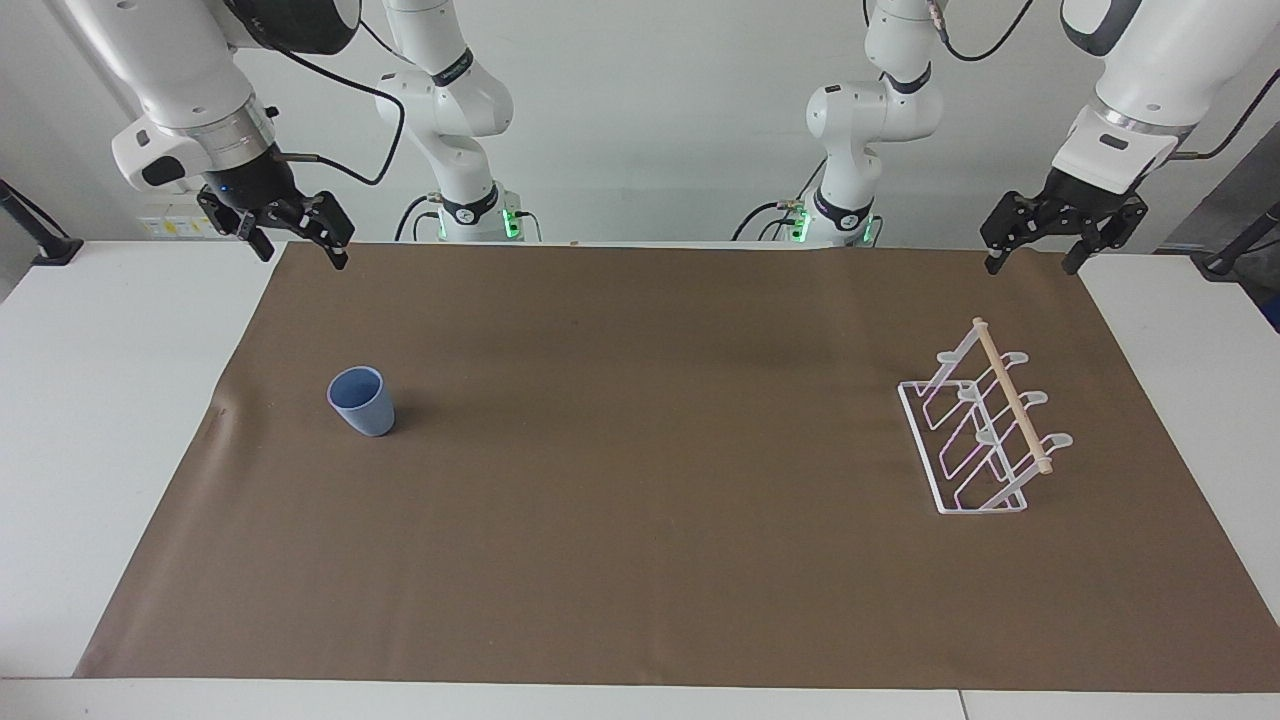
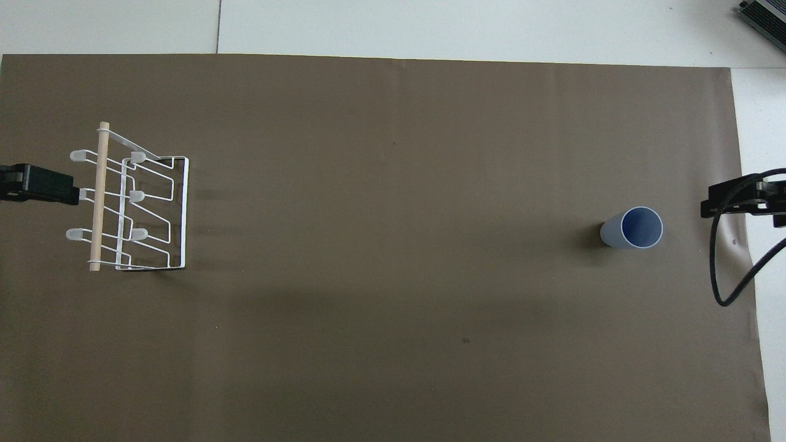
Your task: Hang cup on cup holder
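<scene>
In the facing view we see a white tabletop (image 1: pixel 120 400) under a brown mat (image 1: pixel 640 560), with a pale wall above. The light-blue cup (image 1: pixel 361 401) stands upright on the mat toward the right arm's end. The white wire cup holder (image 1: pixel 985 432) stands toward the left arm's end, well apart from it. The right gripper (image 1: pixel 297 247) hangs over the mat's side edge, beyond the cup, fingers apart. The left gripper (image 1: pixel 1030 256) waits over the opposite side, beside the cup holder, fingers apart and empty.

In the overhead view we see the cup (image 2: pixel 634 228) mouth up, the cup holder (image 2: pixel 132 202) with its wooden dowel (image 2: pixel 99 196) toward the left gripper (image 2: pixel 43 184), and the right gripper (image 2: pixel 737 197) at the mat's edge.
</scene>
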